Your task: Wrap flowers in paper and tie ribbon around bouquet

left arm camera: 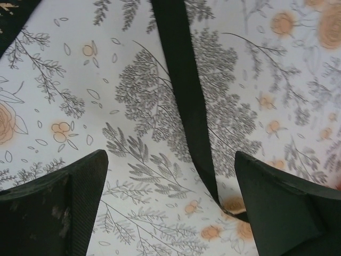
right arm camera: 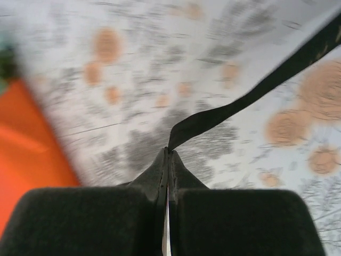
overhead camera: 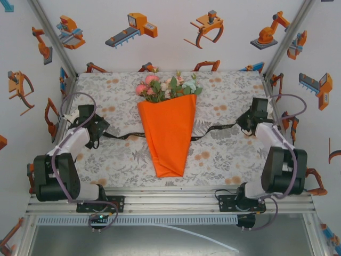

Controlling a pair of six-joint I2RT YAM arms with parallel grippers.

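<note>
The bouquet lies mid-table: pink, cream and green flowers [overhead camera: 165,85] stick out of the top of a bright orange paper [overhead camera: 168,133] cone whose tip points toward me. The black ribbon [overhead camera: 213,129] runs across the table and is hidden where it meets the cone. My right gripper [right arm camera: 169,152] is shut on the ribbon's [right arm camera: 250,96] right end, seen at the table's right side [overhead camera: 248,124]. My left gripper [left arm camera: 170,160] stands open well above the cloth. The ribbon [left arm camera: 184,90] lies between its fingers [left arm camera: 53,208], close to the right one.
The table [overhead camera: 229,154] is covered by a leaf-and-flower printed cloth. An aluminium rail [overhead camera: 170,202] runs along the near edge between the arm bases. White walls with orange robot pictures close in the left, back and right sides.
</note>
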